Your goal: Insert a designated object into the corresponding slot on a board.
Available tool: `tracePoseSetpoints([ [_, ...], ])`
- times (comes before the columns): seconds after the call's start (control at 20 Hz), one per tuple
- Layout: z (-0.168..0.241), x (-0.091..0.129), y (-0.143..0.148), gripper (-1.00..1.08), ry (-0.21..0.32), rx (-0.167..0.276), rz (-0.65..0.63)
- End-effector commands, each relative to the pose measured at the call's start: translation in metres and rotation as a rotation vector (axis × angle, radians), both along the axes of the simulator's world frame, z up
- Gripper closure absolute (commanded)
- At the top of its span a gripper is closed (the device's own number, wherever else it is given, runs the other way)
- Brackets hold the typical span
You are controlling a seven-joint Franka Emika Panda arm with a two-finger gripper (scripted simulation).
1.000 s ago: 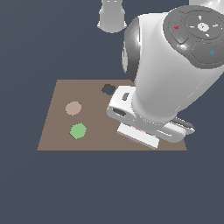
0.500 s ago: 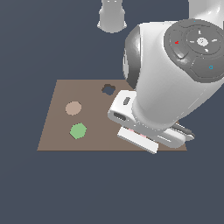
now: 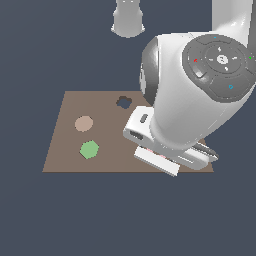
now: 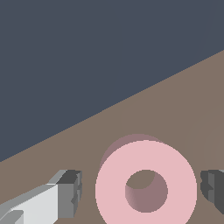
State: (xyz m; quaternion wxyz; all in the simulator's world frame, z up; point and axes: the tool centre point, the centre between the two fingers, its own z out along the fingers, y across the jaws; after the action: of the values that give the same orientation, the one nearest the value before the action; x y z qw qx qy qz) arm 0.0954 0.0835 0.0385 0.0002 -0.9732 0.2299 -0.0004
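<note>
**Ring bracketed, not yet gripped**

In the wrist view the pink ring (image 4: 146,184) lies flat on the board (image 4: 183,100), between the spread fingers (image 4: 70,192) of the gripper (image 4: 144,190); nothing is held. Over the last second the arm has shifted only a little, the flower-shaped hole (image 3: 123,102) staying in view. The slot is hidden. No writing is legible.

- No text, label, brand, number or sign can be read on the board (image 3: 65,150), the pink ring (image 4: 146,183) or the arm's casing (image 3: 200,100)
</note>
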Motion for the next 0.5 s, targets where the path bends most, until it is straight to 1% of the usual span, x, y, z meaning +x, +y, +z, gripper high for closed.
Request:
tracePoseSetpoints([
  [0.0,-0.0070,-0.0005,-0.0001,-0.92,0.001,0.000,0.000],
  [0.1,-0.0086,-0.0005,-0.0002,-0.92,0.001,0.000,0.000],
  [0.15,-0.0086,-0.0005,-0.0002,1.08,0.001,0.000,0.000],
  [0.45,-0.0086,-0.0005,-0.0002,1.08,0.001,0.000,0.000],
])
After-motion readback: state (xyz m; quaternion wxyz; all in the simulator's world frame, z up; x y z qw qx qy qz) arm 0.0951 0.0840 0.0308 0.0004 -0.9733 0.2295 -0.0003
